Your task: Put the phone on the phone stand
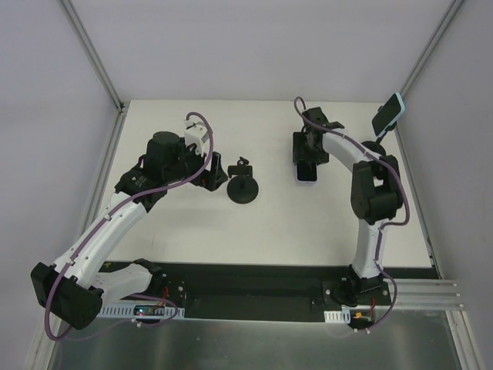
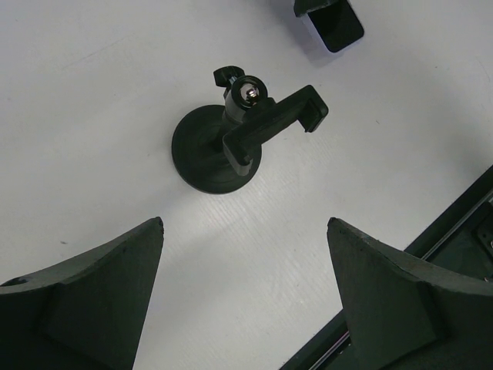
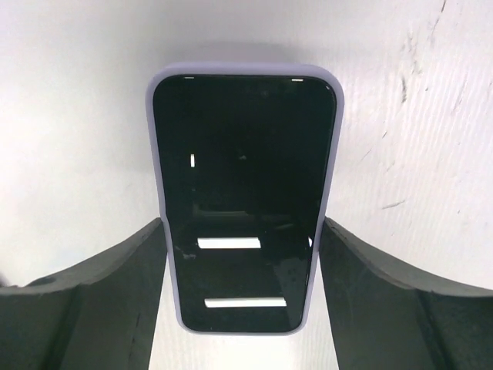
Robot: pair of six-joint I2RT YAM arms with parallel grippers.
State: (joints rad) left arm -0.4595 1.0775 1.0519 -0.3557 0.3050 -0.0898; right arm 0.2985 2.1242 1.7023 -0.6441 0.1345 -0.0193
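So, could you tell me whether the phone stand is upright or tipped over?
Upright: the phone stand rests on its round base, clamp raised and empty.

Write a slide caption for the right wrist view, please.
Right fingers flank the phone, lying screen-up on the white table.

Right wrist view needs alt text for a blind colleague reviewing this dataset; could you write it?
A lilac-edged phone lies screen up on a white table, its dark screen reflecting bright bars. The two black fingers of the right gripper flank its long sides; whether they touch it is unclear.
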